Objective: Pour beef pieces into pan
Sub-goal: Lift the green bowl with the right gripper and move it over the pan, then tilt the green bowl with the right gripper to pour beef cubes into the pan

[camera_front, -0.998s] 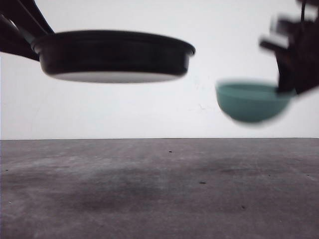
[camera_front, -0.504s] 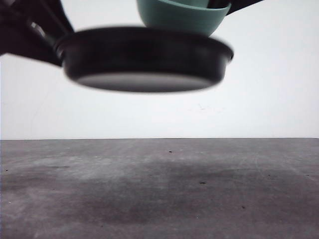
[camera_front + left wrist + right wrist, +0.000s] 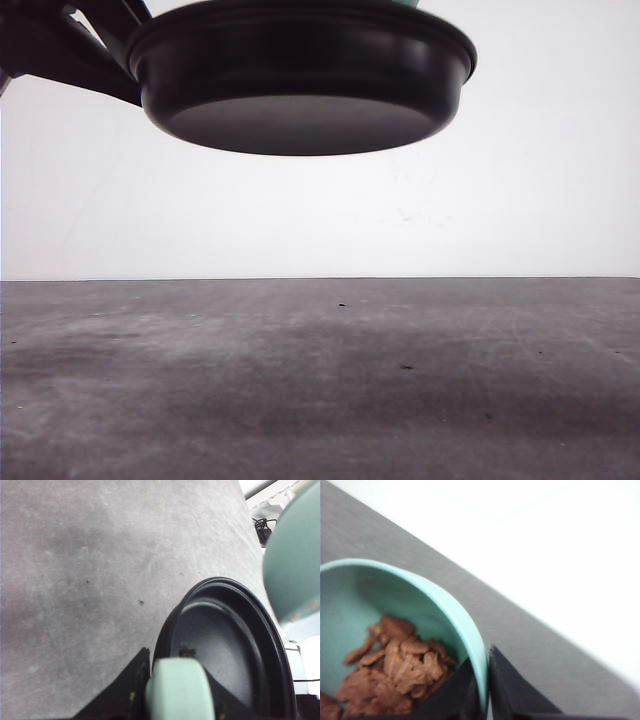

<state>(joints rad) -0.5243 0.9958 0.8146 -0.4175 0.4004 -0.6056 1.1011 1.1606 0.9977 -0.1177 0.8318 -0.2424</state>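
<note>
Black, the pan (image 3: 300, 75) is held above the table (image 3: 320, 380) by the left gripper (image 3: 172, 692), clamped on its mint handle (image 3: 177, 690). Beef pieces (image 3: 390, 675) lie in the teal bowl (image 3: 350, 600), whose rim is pinched by the right gripper (image 3: 487, 690).

Low front camera facing forward beneath the pan (image 3: 300, 75), left wrist close above it, right wrist close over the bowl (image 3: 445, 610)
</note>
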